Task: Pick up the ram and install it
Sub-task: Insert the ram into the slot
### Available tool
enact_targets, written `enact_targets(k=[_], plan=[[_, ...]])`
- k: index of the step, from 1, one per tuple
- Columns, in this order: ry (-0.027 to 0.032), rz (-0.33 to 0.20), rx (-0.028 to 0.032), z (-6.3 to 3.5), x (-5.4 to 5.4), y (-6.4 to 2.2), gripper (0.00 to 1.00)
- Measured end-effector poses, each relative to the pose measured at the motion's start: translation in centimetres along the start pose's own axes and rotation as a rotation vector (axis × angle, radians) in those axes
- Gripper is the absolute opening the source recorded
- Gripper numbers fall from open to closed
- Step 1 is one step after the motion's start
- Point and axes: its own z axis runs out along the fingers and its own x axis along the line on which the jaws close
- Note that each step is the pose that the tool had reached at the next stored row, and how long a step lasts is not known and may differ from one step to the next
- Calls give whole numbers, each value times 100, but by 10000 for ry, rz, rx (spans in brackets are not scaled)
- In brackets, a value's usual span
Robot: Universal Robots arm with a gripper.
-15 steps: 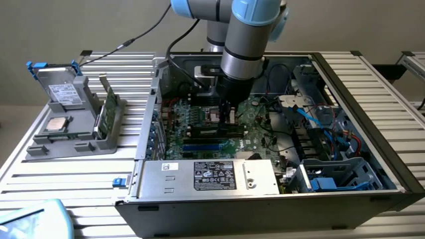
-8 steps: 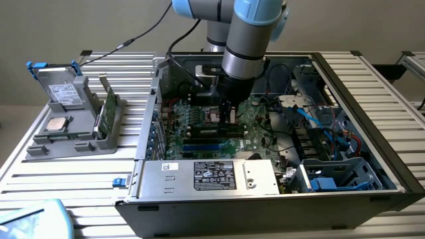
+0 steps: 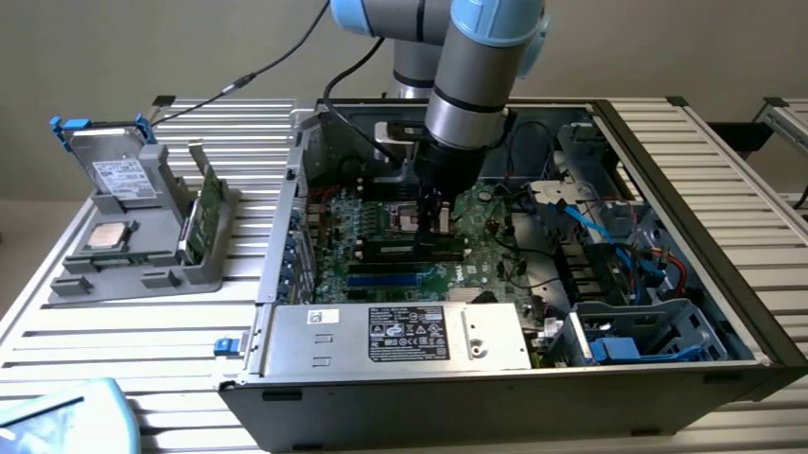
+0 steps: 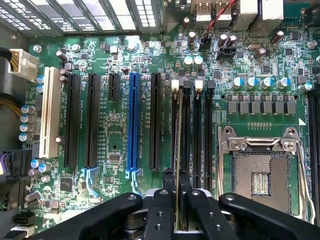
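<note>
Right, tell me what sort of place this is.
Likely a robotics lab bench for PC assembly: an open computer case on a slatted metal table, a grey parts fixture beside it, and the robot's hand holding the ram over the motherboard slots.

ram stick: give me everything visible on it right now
The long, thin green circuit-board ram appears edge-on in the wrist view as a narrow sliver, so its chips and label are hidden. It stands on its long edge, running parallel with the black memory slots on the green motherboard, beside the open silver processor socket. The black gripper clamps it from both flat sides. Whether it is seated in a slot cannot be told.
</note>
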Motion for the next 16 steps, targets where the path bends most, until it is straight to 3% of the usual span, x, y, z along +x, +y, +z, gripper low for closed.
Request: enact_targets(k=[6,16], plan=[[76,1,-123,-5,-22,-27,15],[268,5,-473,-15,-66,-65,15]])
